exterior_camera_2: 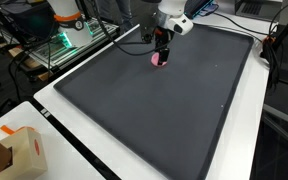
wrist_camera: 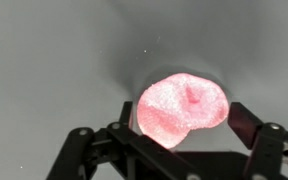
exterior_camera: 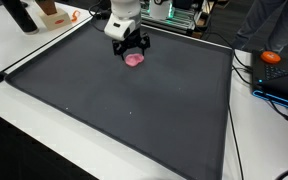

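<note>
A pink, rounded soft object lies on a dark grey mat near the mat's far edge. It shows in both exterior views. My gripper is lowered over it with one finger on each side, also seen from outside. The jaws are open. The left finger is close against the object and a small gap shows at the right finger. The object rests on the mat.
The mat lies on a white table. An orange item and a blue device sit off the mat's edge. A cardboard box stands at a table corner. Equipment with green lights and cables stand behind.
</note>
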### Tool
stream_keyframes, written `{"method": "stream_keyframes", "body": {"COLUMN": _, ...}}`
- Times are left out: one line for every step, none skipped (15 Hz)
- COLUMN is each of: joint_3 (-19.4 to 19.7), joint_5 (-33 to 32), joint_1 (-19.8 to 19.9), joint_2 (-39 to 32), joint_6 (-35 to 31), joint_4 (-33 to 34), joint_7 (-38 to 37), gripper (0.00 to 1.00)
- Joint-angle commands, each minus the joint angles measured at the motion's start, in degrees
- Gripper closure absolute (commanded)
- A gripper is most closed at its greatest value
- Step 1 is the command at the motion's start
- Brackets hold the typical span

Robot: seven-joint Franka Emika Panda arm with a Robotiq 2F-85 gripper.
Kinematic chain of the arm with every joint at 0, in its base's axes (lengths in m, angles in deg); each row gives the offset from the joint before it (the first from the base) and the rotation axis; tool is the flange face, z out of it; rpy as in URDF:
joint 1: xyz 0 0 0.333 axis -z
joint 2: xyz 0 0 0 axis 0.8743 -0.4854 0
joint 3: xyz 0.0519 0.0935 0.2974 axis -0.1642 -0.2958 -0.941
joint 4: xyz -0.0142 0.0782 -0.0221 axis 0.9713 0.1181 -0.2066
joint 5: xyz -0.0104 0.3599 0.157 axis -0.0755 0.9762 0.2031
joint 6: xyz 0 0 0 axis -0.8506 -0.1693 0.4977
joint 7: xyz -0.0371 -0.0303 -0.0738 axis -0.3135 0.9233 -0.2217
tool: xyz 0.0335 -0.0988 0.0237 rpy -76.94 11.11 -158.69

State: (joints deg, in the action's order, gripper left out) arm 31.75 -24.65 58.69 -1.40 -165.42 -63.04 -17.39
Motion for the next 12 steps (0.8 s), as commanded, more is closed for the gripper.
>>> {"method": "stream_keyframes", "body": {"joint_3": -0.68, "joint_5": -1.16, "joint_1": 0.96, "joint_2": -1.16, "joint_6": -1.32, "joint_4": -0.40, "joint_7": 0.74, "gripper": 0.12}}
{"method": "stream_keyframes", "body": {"joint_3": -0.79, "joint_5": -1.05, "joint_1": 1.03, "joint_2": -1.30, "joint_6": -1.35, "joint_4": -0.39, "joint_7": 0.96, "gripper": 0.29}}
{"method": "stream_keyframes", "body": {"joint_3": -0.84, "joint_5": -1.06, "joint_1": 1.04, "joint_2": -1.43, "joint_6": -1.37, "joint_4": -0.37, "joint_7": 1.10, "gripper": 0.38}}
{"method": "stream_keyframes", "body": {"joint_3": -0.82, "joint_5": -1.14, "joint_1": 1.01, "joint_2": -1.51, "joint_6": -1.44, "joint_4": -0.35, "joint_7": 1.07, "gripper": 0.46}}
{"method": "stream_keyframes", "body": {"joint_3": -0.84, "joint_5": -1.11, "joint_1": 1.04, "joint_2": -1.47, "joint_6": -1.53, "joint_4": -0.33, "joint_7": 1.17, "gripper": 0.53}}
{"method": "stream_keyframes", "body": {"joint_3": -0.89, "joint_5": -1.04, "joint_1": 1.09, "joint_2": -1.41, "joint_6": -1.59, "joint_4": -0.28, "joint_7": 1.35, "gripper": 0.61}}
{"method": "stream_keyframes", "body": {"joint_3": -0.90, "joint_5": -1.02, "joint_1": 1.11, "joint_2": -1.37, "joint_6": -1.64, "joint_4": -0.25, "joint_7": 1.48, "gripper": 0.67}}
{"method": "stream_keyframes", "body": {"joint_3": -0.92, "joint_5": -1.04, "joint_1": 1.14, "joint_2": -1.29, "joint_6": -1.67, "joint_4": -0.25, "joint_7": 1.73, "gripper": 0.75}}
{"method": "stream_keyframes", "body": {"joint_3": -0.92, "joint_5": -1.04, "joint_1": 1.17, "joint_2": -1.24, "joint_6": -1.69, "joint_4": -0.24, "joint_7": 1.99, "gripper": 0.81}}
{"method": "stream_keyframes", "body": {"joint_3": -0.91, "joint_5": -1.06, "joint_1": 1.18, "joint_2": -1.19, "joint_6": -1.69, "joint_4": -0.23, "joint_7": 2.20, "gripper": 0.89}}
{"method": "stream_keyframes", "body": {"joint_3": -0.89, "joint_5": -1.10, "joint_1": 1.17, "joint_2": -1.13, "joint_6": -1.70, "joint_4": -0.24, "joint_7": 2.33, "gripper": 0.95}}
{"method": "stream_keyframes", "body": {"joint_3": -0.91, "joint_5": -1.06, "joint_1": 1.17, "joint_2": -1.06, "joint_6": -1.73, "joint_4": -0.25, "joint_7": 2.46, "gripper": 1.00}}
